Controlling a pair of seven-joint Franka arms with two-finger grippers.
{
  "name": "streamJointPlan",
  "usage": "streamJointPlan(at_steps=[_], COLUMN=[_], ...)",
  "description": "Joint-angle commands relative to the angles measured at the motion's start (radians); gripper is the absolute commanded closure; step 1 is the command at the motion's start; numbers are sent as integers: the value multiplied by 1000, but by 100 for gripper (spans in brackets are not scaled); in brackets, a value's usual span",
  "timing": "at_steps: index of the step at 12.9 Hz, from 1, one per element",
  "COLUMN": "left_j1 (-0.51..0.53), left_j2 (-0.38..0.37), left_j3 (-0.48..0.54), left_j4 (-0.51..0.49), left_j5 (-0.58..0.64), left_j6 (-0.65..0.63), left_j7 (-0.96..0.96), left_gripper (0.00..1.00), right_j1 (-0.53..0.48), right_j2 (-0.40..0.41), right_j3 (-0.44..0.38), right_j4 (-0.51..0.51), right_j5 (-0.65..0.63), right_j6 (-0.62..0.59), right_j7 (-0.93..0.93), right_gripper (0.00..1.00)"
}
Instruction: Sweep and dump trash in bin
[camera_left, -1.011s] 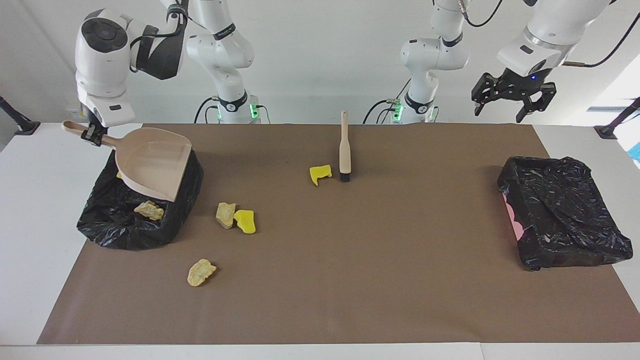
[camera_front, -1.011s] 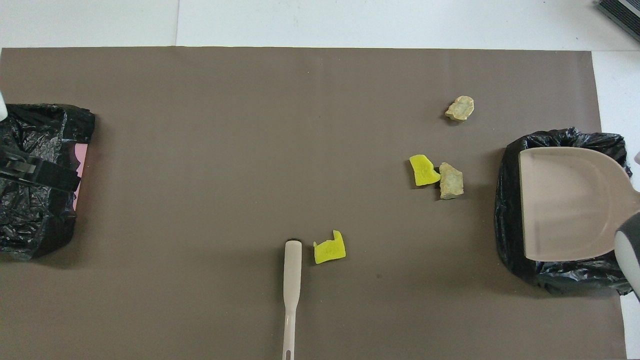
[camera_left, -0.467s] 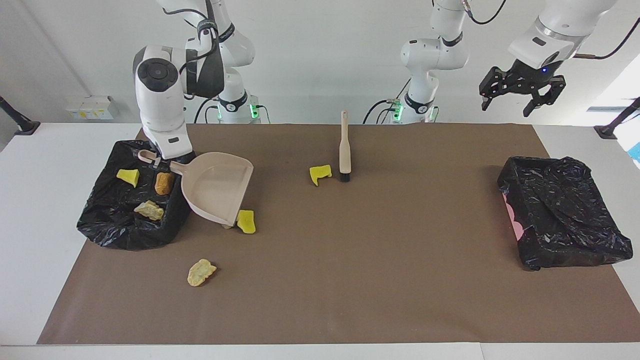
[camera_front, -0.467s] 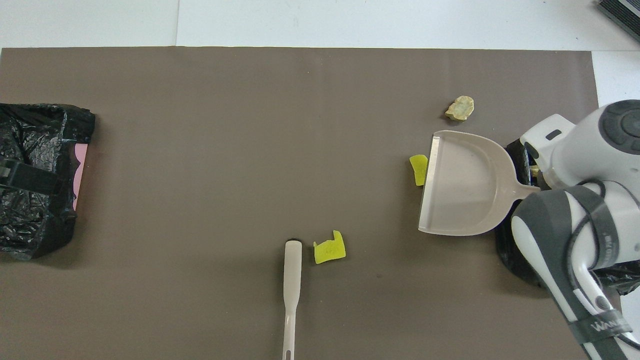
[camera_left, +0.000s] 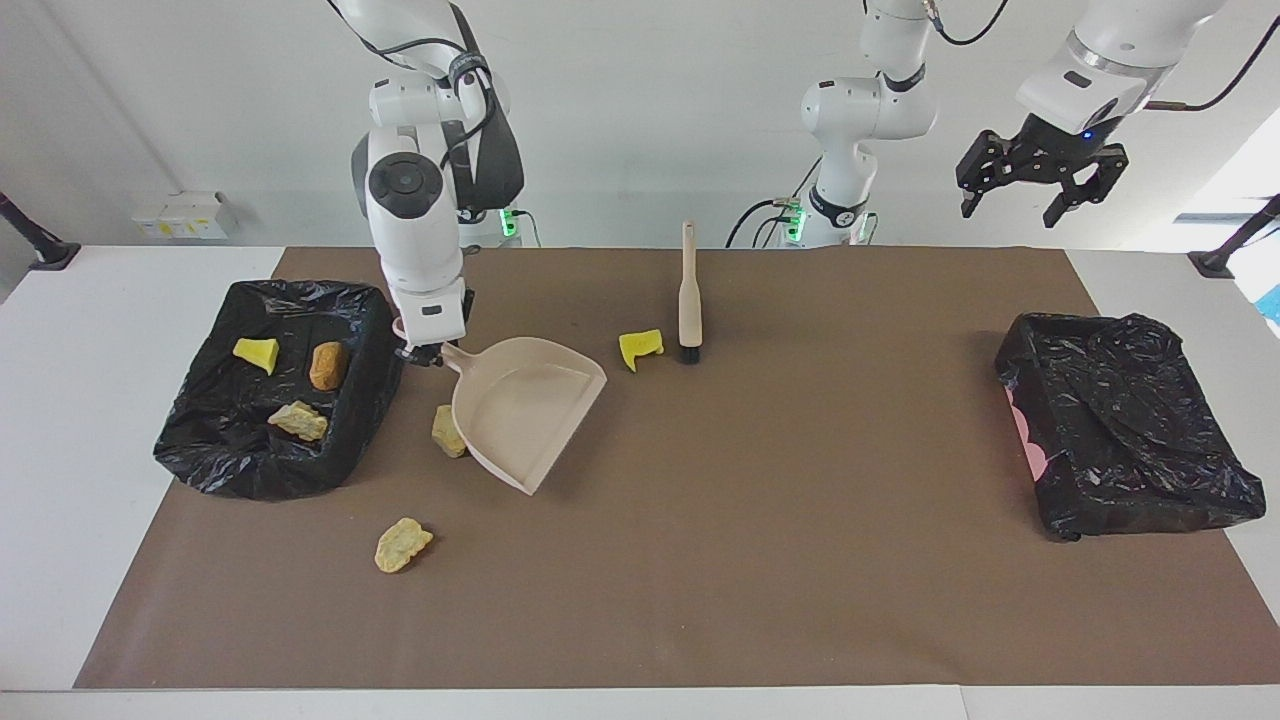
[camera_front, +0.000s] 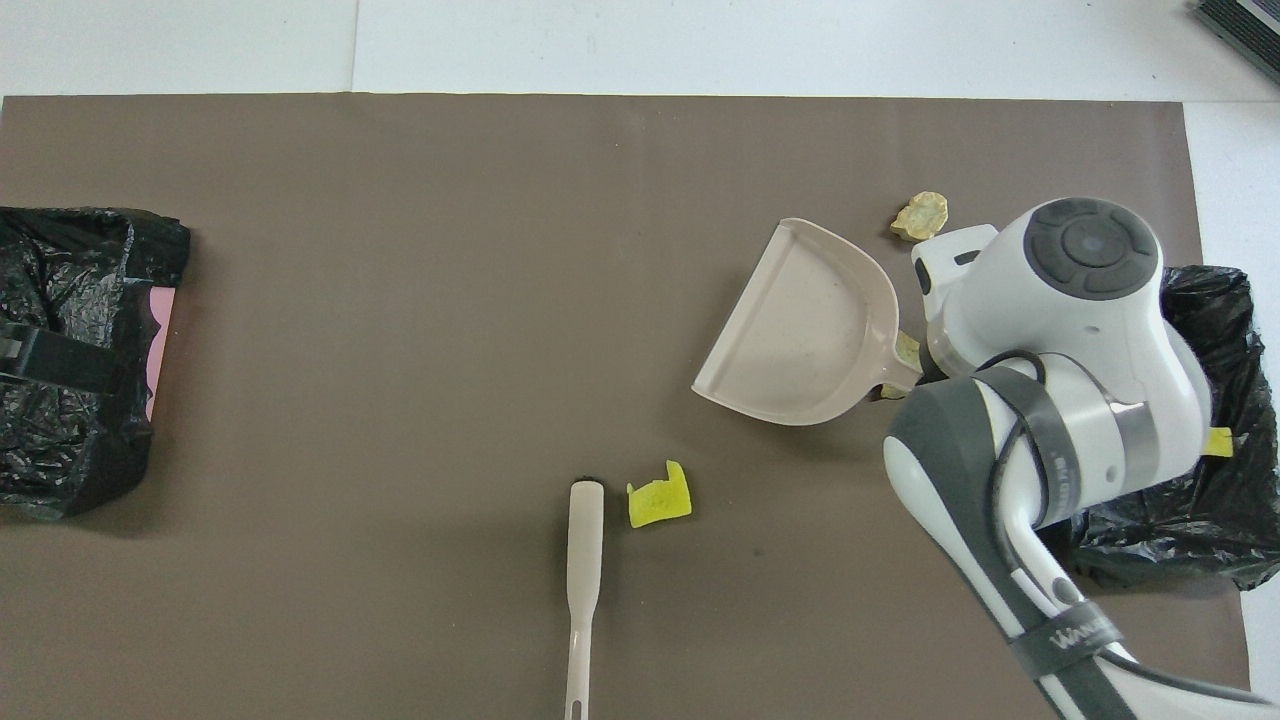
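Brown mat (camera_left: 760, 560): covers most of the white table (camera_left: 60, 480) and lies under both claws and all the objects.
Bin at the right arm's end (camera_left: 215, 460): black-lined, sits just beside the right claw, toward that arm's end of the table. It holds three bits of trash: a yellow sponge chunk (camera_left: 256, 354), an orange-brown lump (camera_left: 327, 365) and a tan lump (camera_left: 299, 420).
Bin at the left arm's end (camera_left: 1130, 440): black-lined with a pink edge showing, sits below the raised left claw.
Dustpan (camera_left: 525, 405): beige, held by its handle in the right claw and hanging tilted, its wide mouth pointing away from the claw, down toward the mat.
Hand brush (camera_left: 689, 295): beige with black bristles, lies on the mat between the two claws, well apart from each, handle toward the robots.
Right claw (camera_left: 418, 352): closed tight on the dustpan's handle, low over the mat beside the bin.
Left claw (camera_left: 1025, 195): fingers spread wide, holding nothing, waiting high in the air.
Loose trash: a tan lump (camera_left: 449, 431) lies just beside the dustpan, close below the right claw; a tan-yellow lump (camera_left: 402, 545) lies farther from the robots than that one; a yellow sponge chunk (camera_left: 641, 349) lies just beside the brush bristles.
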Motion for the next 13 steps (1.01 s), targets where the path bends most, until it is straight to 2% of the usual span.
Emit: streamJointPlan(at_steps=[1,6,11,13], left_j1=[22,45,47,45], left_j2=[-23,-25,-25,-25], left_j3=[-21,-11,-12,-12], left_j4=[-26,-26,-26,-26], left_j5=[-11,-6,-6,-6], left_j6=[-5,-9,-9,-9], left_j7=[-6,-4,-4,-4], left_gripper=[0,0,0,0], right_j1=[72,125,217,269], right_j2=[54,83,238,347], right_j3=[-4,-1,4,4], right_j4=[74,152,283,388], right_j5=[68,215,269,286], right_j6=[46,28,6,8], right_j7=[262,704,1005,1100], right_gripper=[100,100,100,100])
